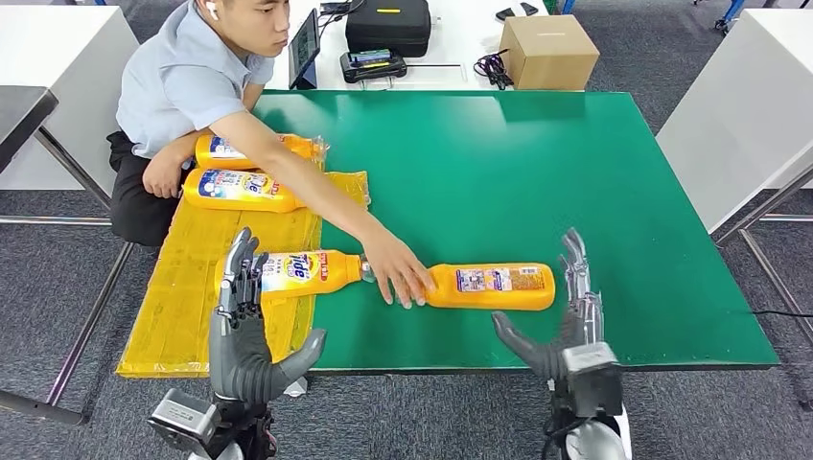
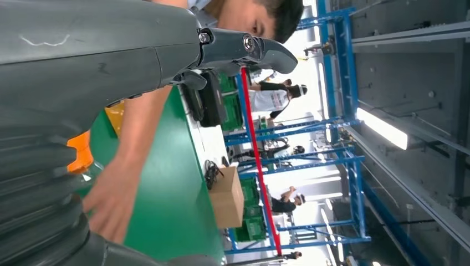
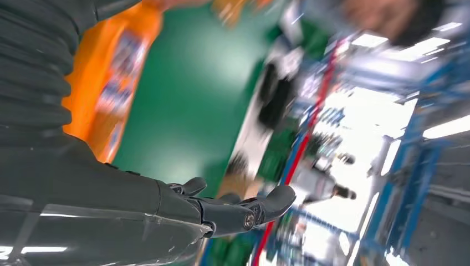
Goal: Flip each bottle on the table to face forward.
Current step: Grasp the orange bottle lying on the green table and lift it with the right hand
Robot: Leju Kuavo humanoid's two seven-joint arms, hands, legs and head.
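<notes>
An orange bottle [image 1: 492,286] lies on its side on the green table [image 1: 537,172], its back label up; a person's hand [image 1: 396,272] rests on its neck end. A second orange bottle [image 1: 297,273] lies at the table's left edge, blue front label up. My left hand [image 1: 244,331] is raised at the near edge beside that bottle, fingers spread, holding nothing. My right hand [image 1: 566,321] stands open just in front of the first bottle's base. The right wrist view shows the orange bottle [image 3: 113,83] close behind my open right hand [image 3: 221,208].
Two more orange bottles [image 1: 244,190] lie on a yellow mat [image 1: 182,287] to the left, near the seated person [image 1: 192,86]. A cardboard box [image 1: 548,53], a black bag [image 1: 388,24] and a tablet stand on a white table behind.
</notes>
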